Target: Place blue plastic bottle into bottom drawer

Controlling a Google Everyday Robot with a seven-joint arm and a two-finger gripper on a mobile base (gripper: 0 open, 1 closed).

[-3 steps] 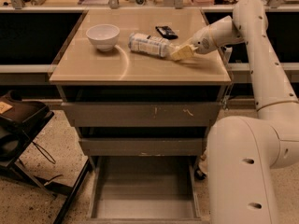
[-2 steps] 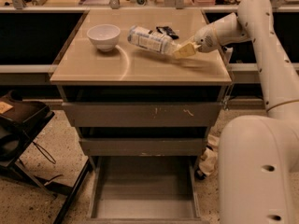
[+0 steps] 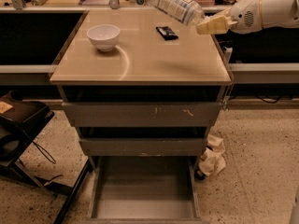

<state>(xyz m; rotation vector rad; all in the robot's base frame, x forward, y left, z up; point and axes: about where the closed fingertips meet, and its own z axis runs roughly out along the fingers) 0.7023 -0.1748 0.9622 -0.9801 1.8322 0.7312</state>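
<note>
The blue plastic bottle (image 3: pixel 172 3) hangs tilted in the air above the back right of the cabinet top, its cap end in my gripper (image 3: pixel 202 24). The gripper is shut on the bottle and comes in from the right on the white arm (image 3: pixel 266 10). The bottom drawer (image 3: pixel 144 190) is pulled open at the foot of the cabinet, its flat grey floor bare.
A white bowl (image 3: pixel 103 36) and a small black packet (image 3: pixel 167 32) sit on the cabinet top (image 3: pixel 140 59). Two upper drawers (image 3: pixel 140 115) are closed. A black stand (image 3: pixel 18 139) is at the left, crumpled paper (image 3: pixel 212 158) on the floor at the right.
The bottle has been lifted off the cabinet top and now hangs higher in my gripper. The view has not shifted, but the arm's lower part has left the view.
</note>
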